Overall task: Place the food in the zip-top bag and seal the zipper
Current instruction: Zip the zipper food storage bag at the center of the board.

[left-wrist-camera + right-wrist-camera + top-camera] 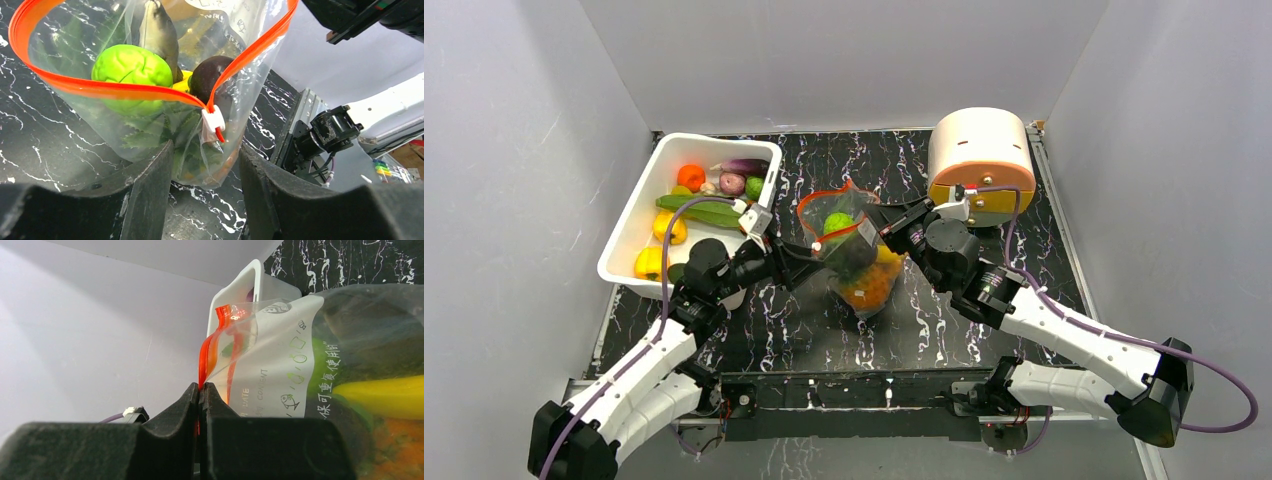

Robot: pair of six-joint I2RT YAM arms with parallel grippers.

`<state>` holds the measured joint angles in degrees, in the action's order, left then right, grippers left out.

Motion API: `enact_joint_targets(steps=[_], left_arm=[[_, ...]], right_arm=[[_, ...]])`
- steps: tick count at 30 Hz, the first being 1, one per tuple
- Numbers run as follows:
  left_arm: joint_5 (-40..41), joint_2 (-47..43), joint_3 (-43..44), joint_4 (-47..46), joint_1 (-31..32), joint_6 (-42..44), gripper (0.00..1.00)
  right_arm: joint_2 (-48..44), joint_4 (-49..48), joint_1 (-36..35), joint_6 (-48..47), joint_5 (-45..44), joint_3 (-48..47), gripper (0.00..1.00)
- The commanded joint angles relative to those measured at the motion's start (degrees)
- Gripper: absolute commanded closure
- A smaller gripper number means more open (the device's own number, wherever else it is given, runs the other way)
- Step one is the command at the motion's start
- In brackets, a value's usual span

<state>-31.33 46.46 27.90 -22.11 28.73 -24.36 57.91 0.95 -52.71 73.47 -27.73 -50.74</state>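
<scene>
R gripper (201, 390): jaws together, clamped on the zipper (210, 347) strip. The zip-top bag (300, 375) hangs just past its tips, to their left. L gripper (206, 150): jaws apart, w/ the bag's corner and white slider (214, 120) just ahead, btw its fingertips; contact unclear. Bag mouth open, food (131, 67) inside. White tub (714, 140) sits left of the L gripper.

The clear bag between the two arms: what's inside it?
In the bag: a lumpy green fruit, a dark purple fruit, a yellow piece, an orange piece at the bottom. Whatever lies beneath them is covered.
</scene>
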Motion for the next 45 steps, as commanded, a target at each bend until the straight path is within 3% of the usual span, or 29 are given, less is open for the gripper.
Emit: enact_joint_targets(steps=[1,5,9,16,21,25,29,36,40,45], left_arm=[[1.64,0.10,-0.77,-4.02,0.65,1.62,0.53],[0.84,1.02,-1.02,-6.87,1.10,1.07,0.69],[0.63,-0.96,-1.01,-5.39,1.20,2.19,0.99],[-5.44,-6.55,0.48,4.88,1.23,9.10,1.00],[-11.75,-7.45,0.52,8.06,1.23,14.24,1.00],[-16.49,-6.62,1.96,10.24,1.18,18.43,1.00],[-19.95,-5.19,4.14,13.66,1.22,23.46,1.00],[-23.52,-5.29,5.85,14.37,1.21,27.75,1.00],[-24.60,-5.63,5.68,13.28,1.21,28.25,1.00],[-24.93,-5.96,5.74,12.79,1.23,29.03,1.00]], right_arm=[[-0.64,-7.76,0.17,1.21,-0.31,-0.32,1.00],[-0.65,-7.81,0.18,1.28,-0.18,-0.10,1.00],[-1.62,-6.46,0.15,1.15,0.24,0.66,1.00],[-7.17,0.16,0.15,-1.58,4.52,3.65,0.99],[-11.02,6.43,0.17,-10.23,9.24,3.61,0.77],[-11.77,12.27,0.15,-25.41,14.48,-0.77,0.56],[-12.58,16.45,0.19,-45.29,23.43,-4.77,0.46],[-13.61,22.84,0.22,-81.85,42.38,-8.61,0.48],[-9.44,26.53,0.19,-94.13,52.55,-11.74,0.52],[-3.70,25.74,0.15,-102.84,61.48,-16.64,0.53]])
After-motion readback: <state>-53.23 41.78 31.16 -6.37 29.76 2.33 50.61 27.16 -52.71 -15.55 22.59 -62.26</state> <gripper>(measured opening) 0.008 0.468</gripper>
